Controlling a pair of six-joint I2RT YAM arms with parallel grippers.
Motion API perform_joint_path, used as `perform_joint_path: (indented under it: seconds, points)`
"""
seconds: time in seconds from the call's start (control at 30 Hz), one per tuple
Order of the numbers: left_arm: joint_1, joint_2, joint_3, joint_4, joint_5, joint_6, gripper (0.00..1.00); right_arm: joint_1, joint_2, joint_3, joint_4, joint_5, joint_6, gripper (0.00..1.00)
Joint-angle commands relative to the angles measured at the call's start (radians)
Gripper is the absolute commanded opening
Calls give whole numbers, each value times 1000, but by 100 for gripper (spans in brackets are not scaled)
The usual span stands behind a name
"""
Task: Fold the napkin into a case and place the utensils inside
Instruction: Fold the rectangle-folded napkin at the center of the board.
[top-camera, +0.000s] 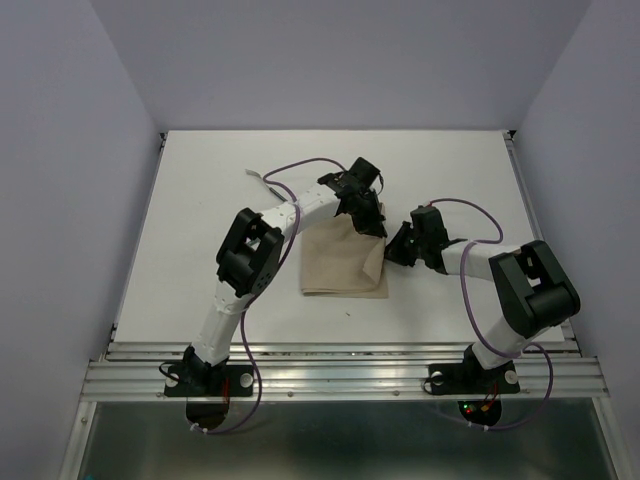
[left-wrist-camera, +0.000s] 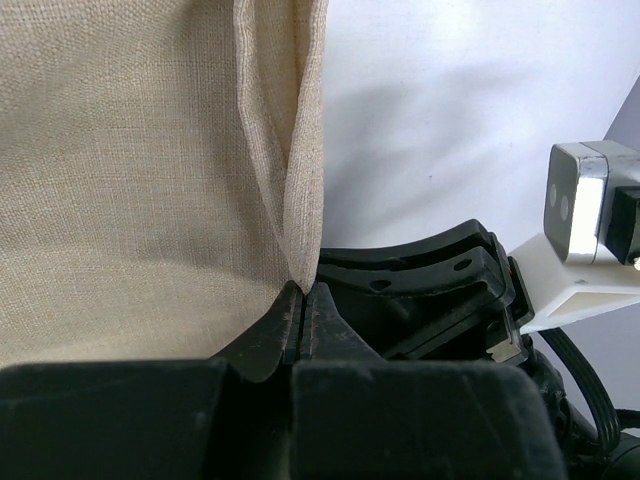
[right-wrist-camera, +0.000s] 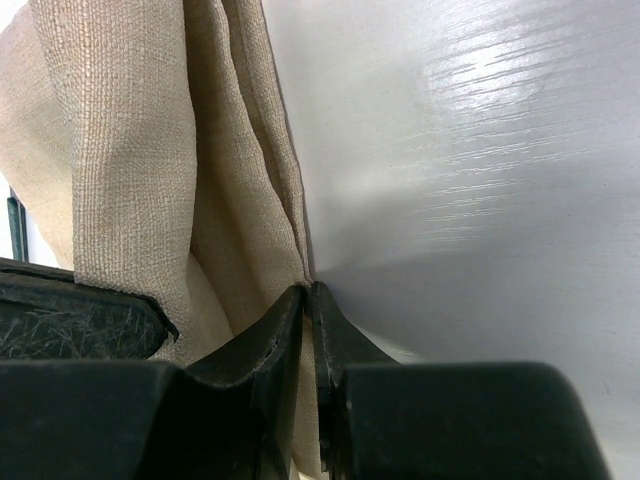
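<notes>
The beige-tan napkin (top-camera: 343, 262) lies partly folded in the middle of the white table. My left gripper (top-camera: 372, 222) is shut on its far right edge; the left wrist view shows the cloth (left-wrist-camera: 140, 170) pinched between the closed jaws (left-wrist-camera: 302, 300). My right gripper (top-camera: 392, 248) is shut on the right edge a little nearer; the right wrist view shows the layered cloth (right-wrist-camera: 140, 160) running into its jaws (right-wrist-camera: 311, 292). One pale utensil (top-camera: 262, 181) peeks out at the far left behind the left arm. The others are hidden.
Purple cables (top-camera: 300, 166) loop over both arms. The white table (top-camera: 200, 200) has a metal rail (top-camera: 340, 372) along its near edge. The right gripper's camera housing (left-wrist-camera: 590, 215) shows in the left wrist view, close by.
</notes>
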Motion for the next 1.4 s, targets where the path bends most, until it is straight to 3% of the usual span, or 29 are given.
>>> perform_joint_path:
  seconds: [0.0,0.07,0.2,0.43,0.53,0.77,1.1,1.33,1.37]
  points:
    - [2,-24,11,14,10,-16,0,3,27,-50,-130,36,-21,15]
    - [0,-26,5,12,11,-18,6,3,30,-48,-130,39,-23,15]
    - [2,-41,-9,12,7,-15,30,3,32,-47,-130,43,-23,15]
    - [2,-104,-4,-12,-16,51,58,3,24,-39,-146,63,-33,16]
    - [2,-163,-17,-17,-32,96,65,3,10,-38,-163,81,-46,17]
    - [11,-311,-104,-31,-70,191,63,3,-40,-42,-223,163,-61,23]
    - [120,-550,-453,-26,-156,255,60,-40,-236,-73,-410,339,-138,27]
    - [192,-671,-766,57,-136,265,62,-49,-310,-62,-438,247,-135,38]
    - [200,-677,-796,73,-112,260,62,-49,-310,-61,-414,183,-133,44]
